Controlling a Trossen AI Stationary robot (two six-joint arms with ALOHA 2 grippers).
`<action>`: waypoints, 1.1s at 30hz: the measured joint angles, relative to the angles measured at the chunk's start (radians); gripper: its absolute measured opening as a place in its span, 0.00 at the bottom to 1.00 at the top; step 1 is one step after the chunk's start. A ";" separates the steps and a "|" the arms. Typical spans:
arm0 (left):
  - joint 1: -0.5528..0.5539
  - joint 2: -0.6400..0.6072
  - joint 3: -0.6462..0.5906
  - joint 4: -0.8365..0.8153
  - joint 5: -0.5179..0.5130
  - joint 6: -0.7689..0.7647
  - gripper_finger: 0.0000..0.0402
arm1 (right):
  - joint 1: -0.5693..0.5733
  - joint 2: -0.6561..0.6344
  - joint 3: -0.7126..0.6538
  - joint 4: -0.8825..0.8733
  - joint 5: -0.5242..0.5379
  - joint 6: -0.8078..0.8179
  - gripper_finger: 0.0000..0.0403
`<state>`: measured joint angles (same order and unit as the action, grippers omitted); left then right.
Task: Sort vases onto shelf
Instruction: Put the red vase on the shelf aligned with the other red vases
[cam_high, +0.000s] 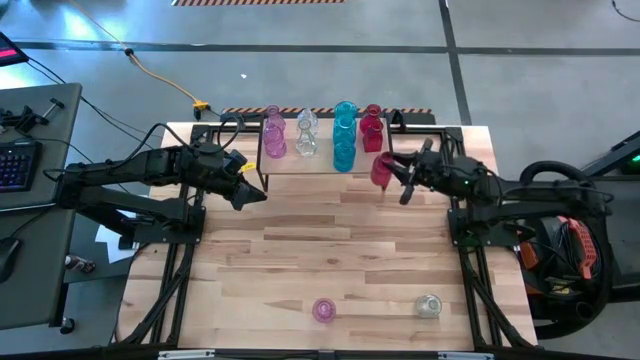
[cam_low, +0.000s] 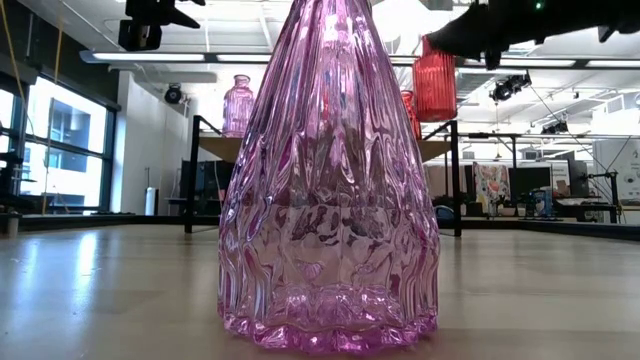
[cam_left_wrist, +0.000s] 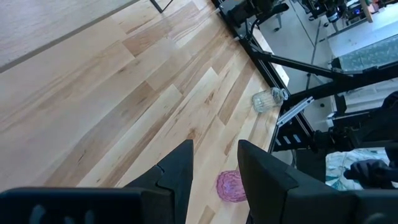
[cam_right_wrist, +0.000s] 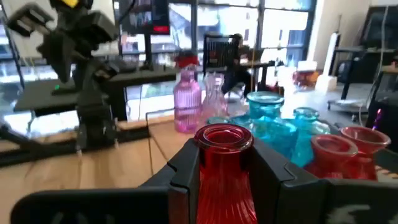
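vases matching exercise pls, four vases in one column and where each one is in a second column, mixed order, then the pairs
Column 1
1. red vase
2. clear vase
3. pink vase
4. teal vases

Column 2
A. on the shelf, between clear and red ones
B. near table edge, on the left arm's side of the other loose vase
C. in the right gripper, beside the shelf
D. near table edge, on the right arm's side of the other loose vase

Pairs: 1-C, 2-D, 3-B, 4-A

A pink vase (cam_low: 328, 190) filled the low view, its top cropped, hiding much of the shelf (cam_low: 440, 148).
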<state>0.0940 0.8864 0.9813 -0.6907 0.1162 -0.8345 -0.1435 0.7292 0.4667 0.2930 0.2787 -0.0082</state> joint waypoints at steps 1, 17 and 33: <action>0.000 0.000 0.000 0.000 0.000 0.000 0.29 | -0.002 0.000 -0.015 0.031 0.002 0.000 0.18; 0.000 0.000 0.000 0.000 -0.095 0.044 0.29 | -0.002 0.121 -0.077 0.246 0.061 -0.048 0.18; 0.000 0.000 0.000 0.000 -0.129 0.192 0.29 | -0.029 0.167 -0.077 0.292 0.098 -0.045 0.18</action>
<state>0.0940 0.8864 0.9813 -0.6907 -0.0124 -0.6430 -0.1726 0.8967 0.3897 0.5852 0.3766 -0.0527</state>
